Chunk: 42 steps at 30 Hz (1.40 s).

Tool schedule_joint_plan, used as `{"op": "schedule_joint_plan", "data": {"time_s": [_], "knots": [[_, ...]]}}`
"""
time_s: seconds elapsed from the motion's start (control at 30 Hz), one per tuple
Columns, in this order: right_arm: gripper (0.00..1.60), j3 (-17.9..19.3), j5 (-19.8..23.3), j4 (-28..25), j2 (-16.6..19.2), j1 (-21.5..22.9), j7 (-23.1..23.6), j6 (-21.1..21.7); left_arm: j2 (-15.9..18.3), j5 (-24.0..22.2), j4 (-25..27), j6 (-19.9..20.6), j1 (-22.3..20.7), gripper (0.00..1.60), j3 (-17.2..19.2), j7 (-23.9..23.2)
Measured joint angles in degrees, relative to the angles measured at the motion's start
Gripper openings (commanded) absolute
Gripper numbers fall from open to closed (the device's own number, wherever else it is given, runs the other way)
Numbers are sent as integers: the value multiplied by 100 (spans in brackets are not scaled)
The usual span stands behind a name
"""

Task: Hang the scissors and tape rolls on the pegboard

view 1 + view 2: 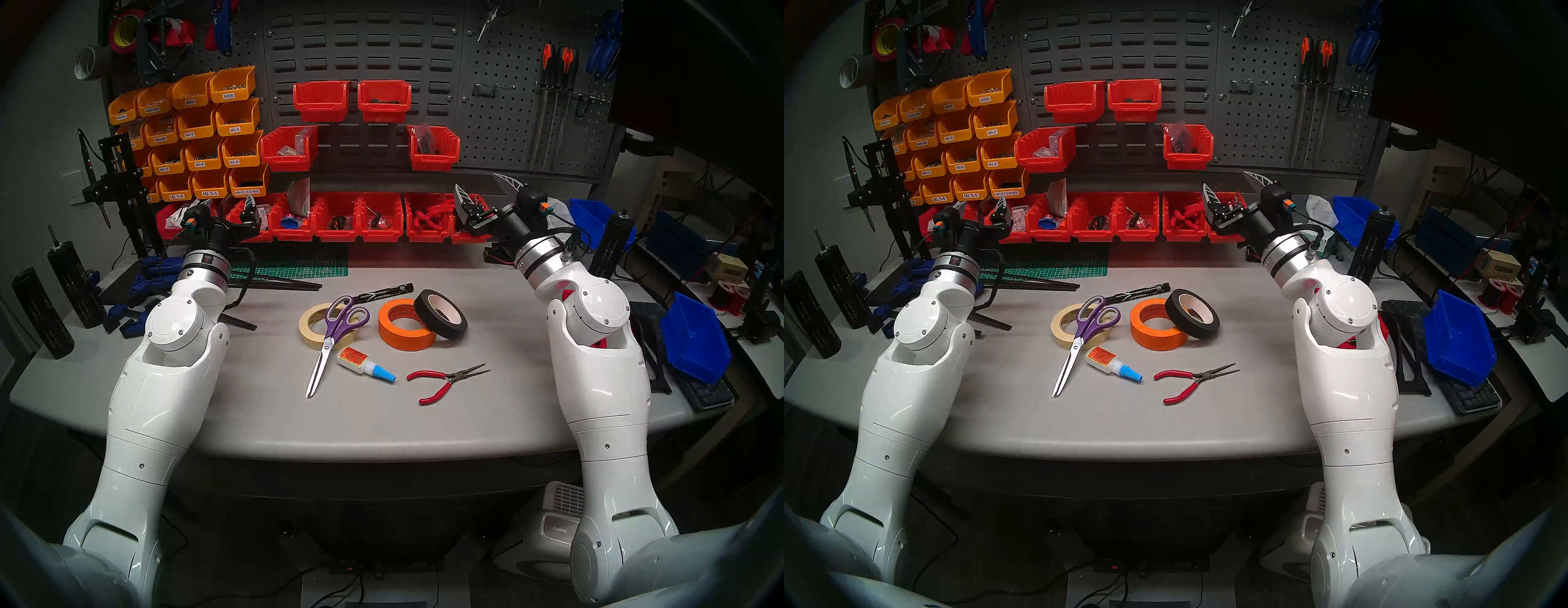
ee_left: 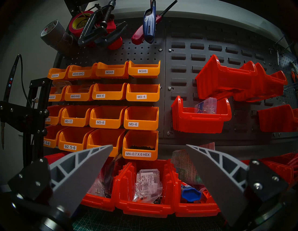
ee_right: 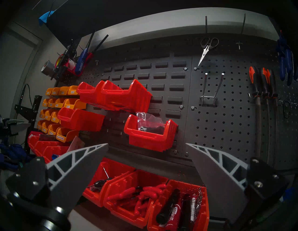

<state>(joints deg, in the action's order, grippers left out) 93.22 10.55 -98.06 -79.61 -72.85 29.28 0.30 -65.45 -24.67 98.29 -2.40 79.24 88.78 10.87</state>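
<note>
The purple-handled scissors (image 1: 327,344) (image 1: 1075,343) lie on the grey table, handles resting across the cream tape roll (image 1: 308,327) (image 1: 1059,327). To their right the orange roll (image 1: 403,340) (image 1: 1157,342) lies flat, and the black roll (image 1: 450,330) (image 1: 1203,330) leans on it. The pegboard (image 1: 509,127) (image 1: 1263,127) (image 3: 225,121) stands at the back right. My left gripper (image 1: 227,204) (image 2: 149,145) and right gripper (image 1: 477,180) (image 1: 1225,178) (image 3: 146,144) both hover open and empty over the red bins at the table's back, far from the tape rolls.
A glue bottle (image 1: 360,361), red-handled pliers (image 1: 441,382) and a black marker (image 1: 386,293) lie near the rolls. On the pegboard hang small metal scissors (image 3: 208,48), a bare wire hook (image 3: 209,90) and orange-and-black-handled tools (image 3: 258,80). A blue bin (image 1: 695,339) sits at the right.
</note>
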Motion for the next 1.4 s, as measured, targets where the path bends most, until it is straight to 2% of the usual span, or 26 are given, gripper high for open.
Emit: {"op": "schedule_joint_plan", "data": {"time_s": [1.4], "knots": [[160,304,486,-269,459,-184,1269,679,-1,0,-1,1,1,160,0,-2]]}}
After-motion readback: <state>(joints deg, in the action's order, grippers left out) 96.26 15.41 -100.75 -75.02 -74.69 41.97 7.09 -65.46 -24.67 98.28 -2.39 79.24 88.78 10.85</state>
